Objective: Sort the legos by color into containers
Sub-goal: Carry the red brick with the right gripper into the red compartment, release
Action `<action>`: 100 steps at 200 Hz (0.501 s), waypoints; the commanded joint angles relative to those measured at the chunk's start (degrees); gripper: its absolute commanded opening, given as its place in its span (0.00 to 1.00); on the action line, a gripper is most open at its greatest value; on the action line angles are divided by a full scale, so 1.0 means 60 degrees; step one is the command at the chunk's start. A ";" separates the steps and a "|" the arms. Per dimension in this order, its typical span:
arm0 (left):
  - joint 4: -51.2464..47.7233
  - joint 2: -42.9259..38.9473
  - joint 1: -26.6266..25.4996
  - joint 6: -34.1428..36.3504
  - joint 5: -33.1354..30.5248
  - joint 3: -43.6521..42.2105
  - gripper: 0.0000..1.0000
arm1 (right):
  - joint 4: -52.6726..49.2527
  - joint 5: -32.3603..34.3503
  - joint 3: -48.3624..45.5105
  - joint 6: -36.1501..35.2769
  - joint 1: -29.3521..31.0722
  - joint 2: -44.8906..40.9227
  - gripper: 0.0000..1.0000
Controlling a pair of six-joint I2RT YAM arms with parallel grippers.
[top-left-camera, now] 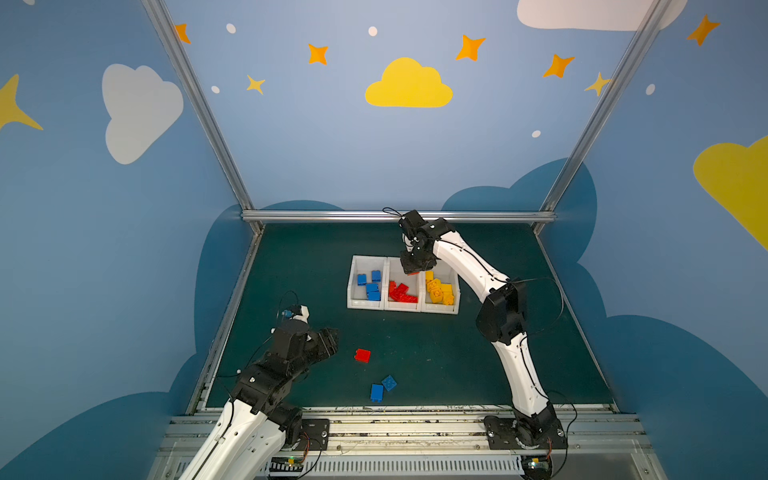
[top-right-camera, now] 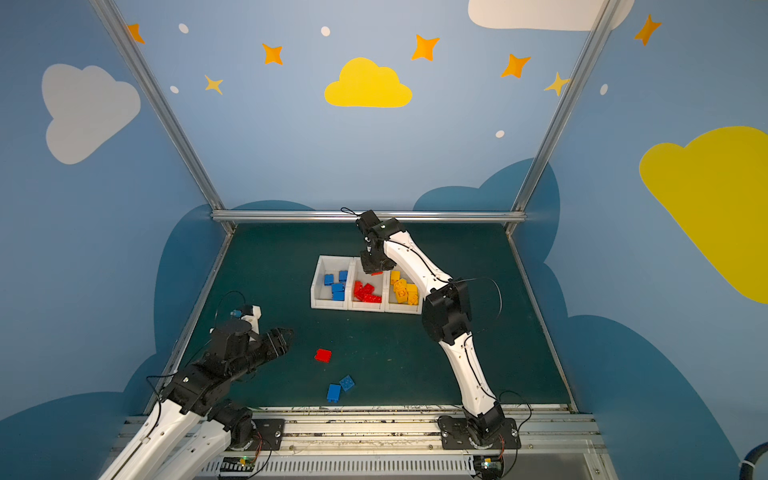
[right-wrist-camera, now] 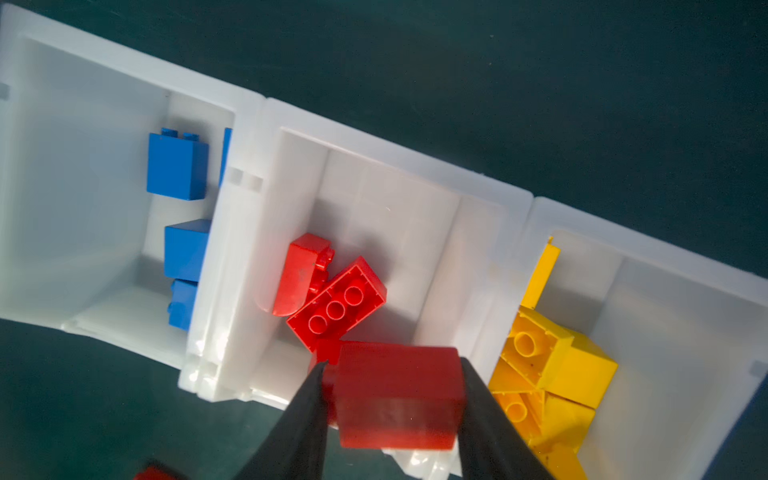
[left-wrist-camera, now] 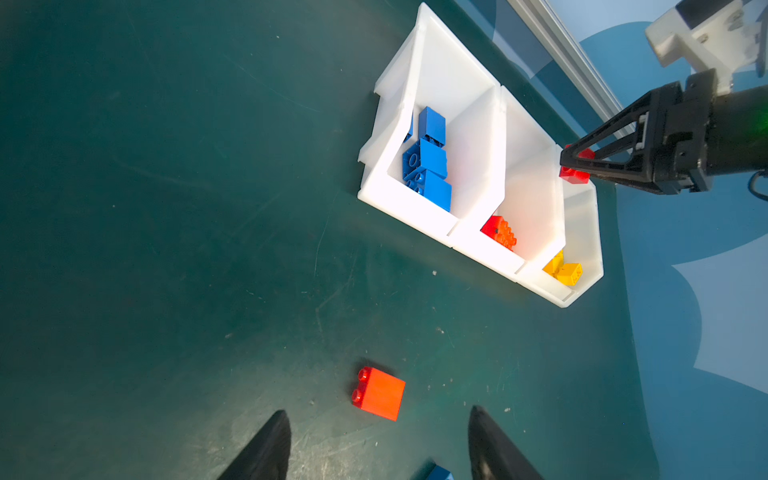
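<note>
Right jaws: above the middle bin of the containers (top-left-camera: 365,306), spread about one brick wide, with a red lego (right-wrist-camera: 397,399) between them. The brick is blurred, but you can tell it's clamped.

Left jaws: open and empty, high over the worktop (top-left-camera: 457,365), with a loose red lego (left-wrist-camera: 379,392) just ahead of the tips. A blue lego (top-left-camera: 389,382) and a second blue lego (top-left-camera: 377,392) lie side by side near the front edge.

Bins left to right in both top views: blue legos (top-left-camera: 372,291), red legos (top-left-camera: 401,292), yellow legos (top-left-camera: 438,293).
</note>
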 commanded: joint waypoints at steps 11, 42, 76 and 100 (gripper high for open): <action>-0.0309 -0.0135 0.0042 -0.0154 0.0168 -0.0138 0.68 | -0.0174 -0.0234 0.0294 -0.0370 0.0096 -0.0110 0.59; -0.0256 -0.0120 0.0038 -0.0154 0.0269 -0.0122 0.68 | -0.0130 -0.0352 0.0303 -0.0404 0.0096 -0.0293 0.62; -0.0351 -0.0153 0.0037 -0.0169 0.0366 -0.0100 0.68 | -0.0185 -0.0463 0.0205 -0.0306 0.0093 -0.0655 0.63; -0.0392 -0.0174 0.0037 -0.0165 0.0373 -0.0078 0.68 | -0.0196 -0.0594 -0.0016 -0.0097 0.0096 -0.1062 0.63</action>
